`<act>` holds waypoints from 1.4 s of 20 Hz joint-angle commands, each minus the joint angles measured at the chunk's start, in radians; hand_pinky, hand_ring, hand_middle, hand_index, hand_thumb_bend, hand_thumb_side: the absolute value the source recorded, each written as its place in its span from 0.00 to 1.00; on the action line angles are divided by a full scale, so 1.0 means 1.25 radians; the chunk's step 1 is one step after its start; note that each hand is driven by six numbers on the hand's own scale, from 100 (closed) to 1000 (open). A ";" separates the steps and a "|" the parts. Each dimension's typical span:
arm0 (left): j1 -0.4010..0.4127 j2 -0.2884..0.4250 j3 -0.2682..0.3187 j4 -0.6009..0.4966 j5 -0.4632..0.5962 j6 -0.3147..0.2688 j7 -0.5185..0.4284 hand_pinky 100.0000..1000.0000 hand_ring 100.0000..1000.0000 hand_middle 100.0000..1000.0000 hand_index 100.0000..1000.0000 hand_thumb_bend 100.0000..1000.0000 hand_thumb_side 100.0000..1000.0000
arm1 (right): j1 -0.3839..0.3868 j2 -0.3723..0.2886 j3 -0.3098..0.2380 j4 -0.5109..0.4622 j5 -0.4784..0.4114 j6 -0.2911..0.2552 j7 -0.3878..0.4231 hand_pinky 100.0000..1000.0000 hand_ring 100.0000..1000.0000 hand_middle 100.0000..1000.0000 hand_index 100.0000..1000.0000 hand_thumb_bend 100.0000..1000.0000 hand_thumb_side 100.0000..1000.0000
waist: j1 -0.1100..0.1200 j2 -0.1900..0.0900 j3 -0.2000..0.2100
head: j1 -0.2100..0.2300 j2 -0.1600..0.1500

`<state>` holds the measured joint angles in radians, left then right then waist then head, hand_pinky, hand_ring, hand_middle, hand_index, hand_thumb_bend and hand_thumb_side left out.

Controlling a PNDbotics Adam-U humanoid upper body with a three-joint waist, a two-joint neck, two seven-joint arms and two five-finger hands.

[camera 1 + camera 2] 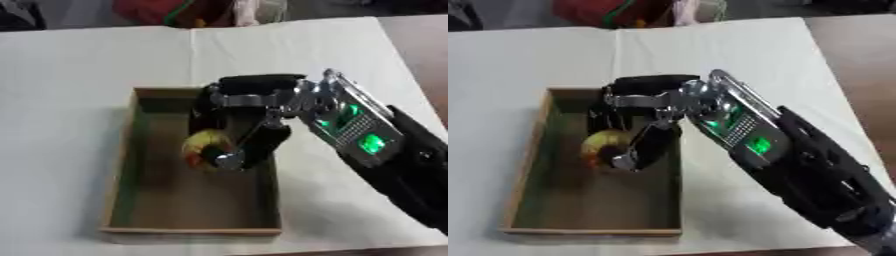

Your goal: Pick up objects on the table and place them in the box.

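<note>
Box [122, 175] on white-covered table [70, 75]; right hand [236, 107] apparently gripping yellowish object [206, 145].

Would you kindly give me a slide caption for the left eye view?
Right hand, fingers curled round a yellowish round object, reaches into the wooden box on the white table.

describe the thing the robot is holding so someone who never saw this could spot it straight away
On the white table lies a shallow brown box. Over its middle, the right hand curls round a small round yellow object with reddish patches. It is the only brightly coloured thing there.
</note>
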<state>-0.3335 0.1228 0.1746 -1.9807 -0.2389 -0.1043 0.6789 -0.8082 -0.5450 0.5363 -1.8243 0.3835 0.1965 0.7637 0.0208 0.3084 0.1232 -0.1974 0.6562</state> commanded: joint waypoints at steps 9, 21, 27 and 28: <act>-0.010 0.006 0.000 -0.015 -0.001 -0.001 0.001 0.25 0.41 0.38 0.56 0.00 0.85 | -0.002 0.005 0.011 0.060 0.066 -0.089 0.085 0.67 0.72 0.69 0.85 0.00 0.22 | -0.003 -0.014 0.003 | -0.003 -0.011; -0.013 0.009 0.004 -0.015 -0.006 0.001 0.010 0.25 0.41 0.38 0.56 0.00 0.85 | 0.004 -0.017 -0.143 -0.043 -0.014 -0.104 0.057 0.70 0.76 0.69 0.91 0.51 0.57 | -0.006 -0.019 -0.007 | 0.011 -0.010; -0.008 0.011 0.013 -0.015 -0.011 0.003 0.019 0.25 0.41 0.38 0.56 0.00 0.85 | -0.007 -0.038 -0.229 -0.128 -0.077 -0.045 -0.012 0.69 0.72 0.66 0.90 0.20 0.74 | -0.001 -0.023 -0.028 | 0.033 -0.006; -0.007 0.012 0.014 -0.015 -0.012 0.003 0.021 0.25 0.41 0.38 0.56 0.00 0.85 | -0.005 -0.043 -0.248 -0.134 -0.088 -0.038 -0.024 0.68 0.71 0.66 0.89 0.00 0.74 | 0.000 -0.023 -0.031 | 0.035 -0.005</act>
<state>-0.3353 0.1227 0.1833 -1.9807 -0.2466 -0.0999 0.6997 -0.7998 -0.5700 0.2638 -1.9578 0.2953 0.1349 0.7534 0.0196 0.3012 0.0829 -0.1600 0.6503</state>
